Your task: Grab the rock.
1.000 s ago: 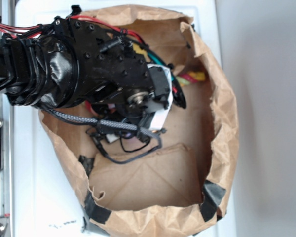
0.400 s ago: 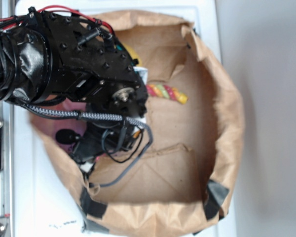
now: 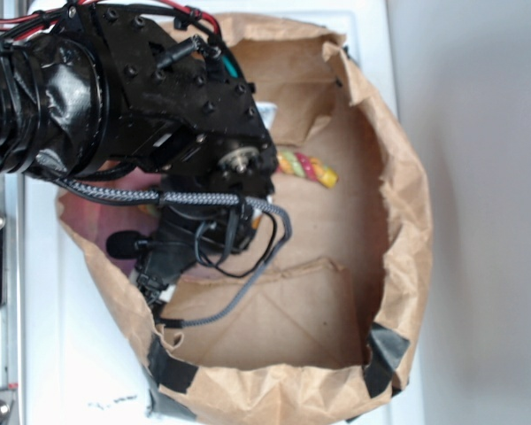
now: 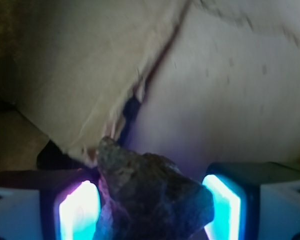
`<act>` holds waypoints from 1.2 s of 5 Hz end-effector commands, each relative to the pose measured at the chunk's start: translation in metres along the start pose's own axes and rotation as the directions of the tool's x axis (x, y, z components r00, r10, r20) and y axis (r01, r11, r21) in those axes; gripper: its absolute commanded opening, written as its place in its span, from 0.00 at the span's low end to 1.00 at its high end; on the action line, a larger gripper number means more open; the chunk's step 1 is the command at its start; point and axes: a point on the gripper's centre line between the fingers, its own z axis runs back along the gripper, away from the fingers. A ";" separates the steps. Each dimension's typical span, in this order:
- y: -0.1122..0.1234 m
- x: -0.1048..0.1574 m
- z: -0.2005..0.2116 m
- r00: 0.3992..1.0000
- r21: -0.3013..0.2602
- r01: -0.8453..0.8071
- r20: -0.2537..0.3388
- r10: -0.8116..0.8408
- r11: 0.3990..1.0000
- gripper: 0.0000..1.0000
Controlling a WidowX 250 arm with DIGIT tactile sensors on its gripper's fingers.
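By the bag's (image 3: 398, 221) left wall, the rock (image 4: 150, 195) sits between the gripper's (image 4: 152, 210) wide fingers, not visibly clamped; hard, rough, probably heavy, it wants gripping across its broad middle.

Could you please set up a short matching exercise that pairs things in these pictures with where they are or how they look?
Things:
1. rock
2. paper bag
3. twisted rope
4. black tape

Descriptions:
A. yellow, green and red, lying on the bag floor
B. stuck on the bag's lower corners
C. between the glowing pads of the gripper
D. brown, crumpled, open at the top

Pairs: 1-C, 2-D, 3-A, 4-B
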 end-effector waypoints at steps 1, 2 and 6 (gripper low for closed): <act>0.006 0.023 0.032 0.994 0.090 -0.090 0.073 0.083 0.992 0.00; 0.006 0.031 0.043 0.990 0.149 -0.111 0.103 0.096 0.983 0.00; -0.014 0.058 0.089 0.973 0.236 -0.151 0.205 0.103 0.960 0.00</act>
